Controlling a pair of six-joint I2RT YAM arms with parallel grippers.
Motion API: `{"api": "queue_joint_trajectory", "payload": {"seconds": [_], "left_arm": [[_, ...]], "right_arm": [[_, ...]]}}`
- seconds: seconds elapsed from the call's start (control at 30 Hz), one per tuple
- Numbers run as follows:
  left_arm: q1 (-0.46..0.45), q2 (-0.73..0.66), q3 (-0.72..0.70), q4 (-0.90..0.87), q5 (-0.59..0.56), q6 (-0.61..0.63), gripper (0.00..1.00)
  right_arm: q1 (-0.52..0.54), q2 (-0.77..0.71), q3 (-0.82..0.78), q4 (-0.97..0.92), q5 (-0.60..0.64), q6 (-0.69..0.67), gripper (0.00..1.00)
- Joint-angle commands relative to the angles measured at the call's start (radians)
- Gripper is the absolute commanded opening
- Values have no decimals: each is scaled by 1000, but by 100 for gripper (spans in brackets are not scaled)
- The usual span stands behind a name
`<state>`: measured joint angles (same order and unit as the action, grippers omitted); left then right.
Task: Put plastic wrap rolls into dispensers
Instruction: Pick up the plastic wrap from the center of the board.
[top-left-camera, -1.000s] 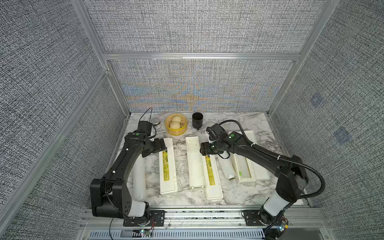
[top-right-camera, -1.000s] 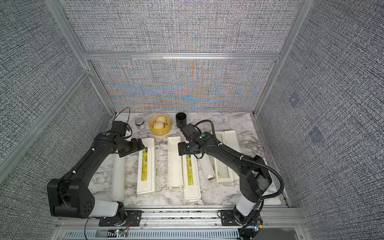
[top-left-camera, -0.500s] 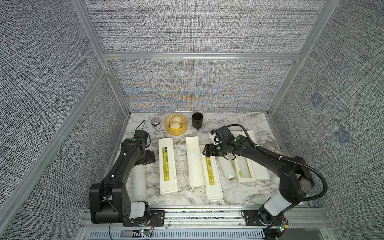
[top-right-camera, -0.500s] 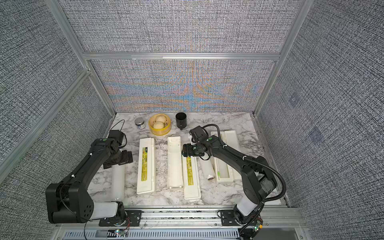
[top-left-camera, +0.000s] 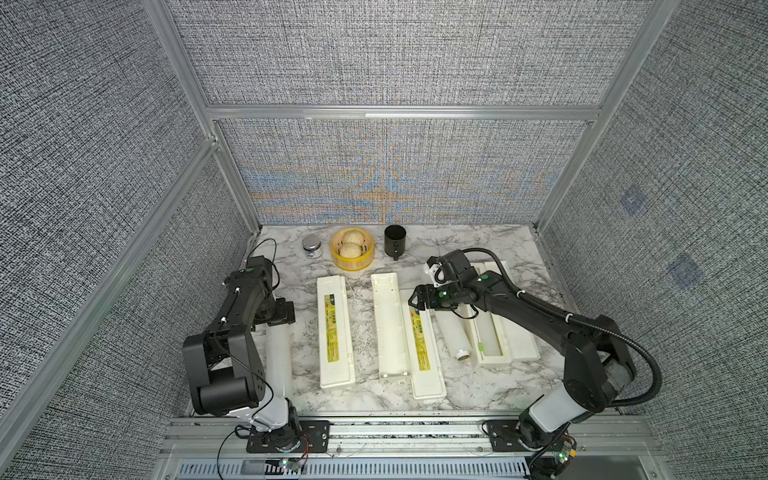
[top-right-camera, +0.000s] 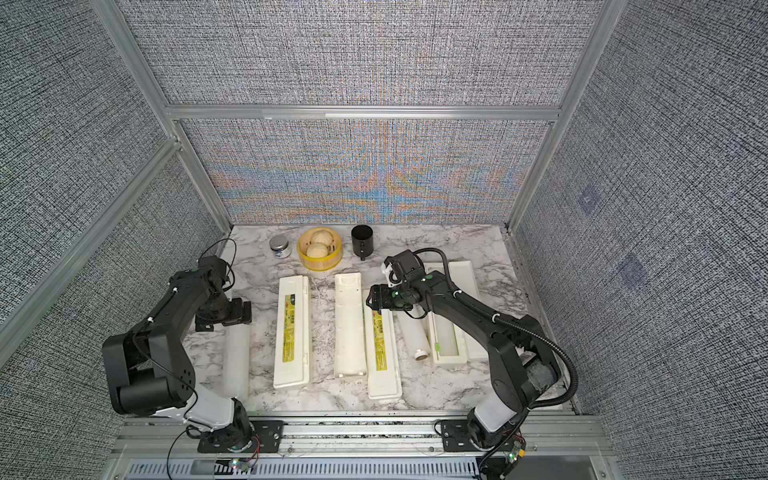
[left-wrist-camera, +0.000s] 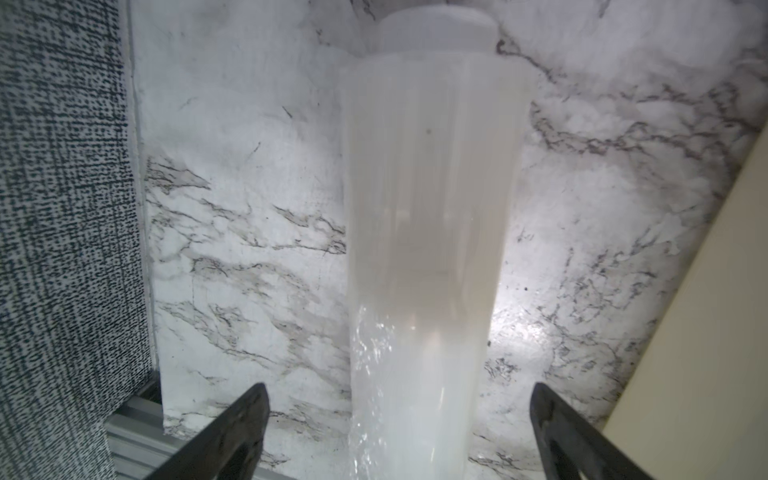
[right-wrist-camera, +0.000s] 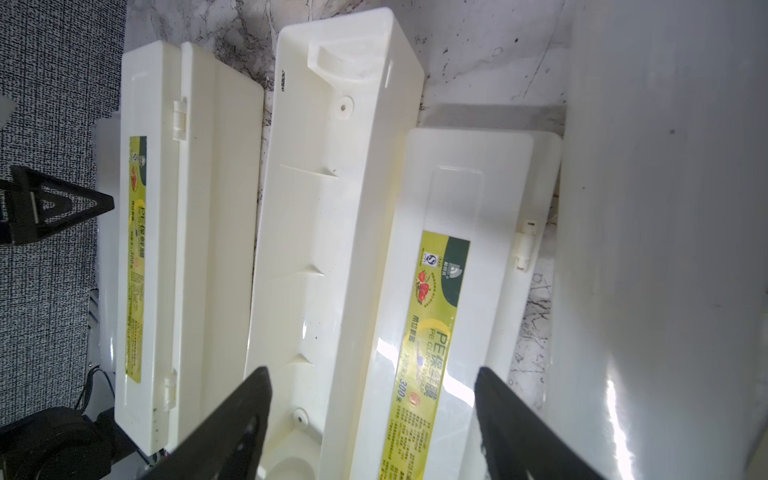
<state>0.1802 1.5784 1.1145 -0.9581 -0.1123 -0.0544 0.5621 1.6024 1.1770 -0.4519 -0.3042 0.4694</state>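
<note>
Looking down in both top views, a marble table (top-left-camera: 449, 253) carries three long cream dispensers lying lengthwise. Taking the far wall as twelve, the closed dispenser (top-left-camera: 334, 332) sits near seven o'clock. The middle dispenser (top-left-camera: 388, 324) is near six with its lid folded flat, and the right dispenser (top-left-camera: 490, 345) is near four, also open. The left roll (top-left-camera: 277, 357) lies at eight, along the table's edge. The right roll (top-left-camera: 453, 336) lies at five, between the two open dispensers. The left gripper (top-left-camera: 284, 313) hangs over the left roll's far end. The right gripper (top-left-camera: 417, 300) hovers over the middle dispenser's far end.

In the left wrist view, the left gripper (left-wrist-camera: 399, 386) is spread wide, one finger on each side of the left roll (left-wrist-camera: 428, 208). Bare marble shows in both gaps, so nothing is gripped.

In the right wrist view, the right gripper (right-wrist-camera: 370, 374) is likewise spread and empty above the middle dispenser (right-wrist-camera: 332, 208), whose tray looks empty.

The film is smooth and round, so closing this near one end could let the long roll tip, slip or roll away. The nearest dispenser is shut, so a roll carried there would strike its lid.

Only the wrist views show the finger gaps. The top views show both rolls partly hidden by the arms.
</note>
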Motion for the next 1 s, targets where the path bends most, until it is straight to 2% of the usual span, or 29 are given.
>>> {"api": "queue_joint_trajectory", "payload": {"seconds": [0.0,0.27,0.53,0.7,0.83,0.97], "left_arm": [[5,51,12,6,23,69,94],[4,218,35,22,120,76,78],[4,293,92,68,86,27,55],[4,350,198,64,48,20,54],[4,383,282,68,75,3,54],[4,384,308,93,106,-20,62]], "right_arm": [[-5,10,7,15,-28,-1,79],[-39,46,16,15,-51,-4,79],[-58,83,40,6,-69,-2,79],[-64,114,65,-8,-87,-7,79],[-64,131,82,-18,-91,-12,79],[-64,139,81,-13,-99,-6,79]]}}
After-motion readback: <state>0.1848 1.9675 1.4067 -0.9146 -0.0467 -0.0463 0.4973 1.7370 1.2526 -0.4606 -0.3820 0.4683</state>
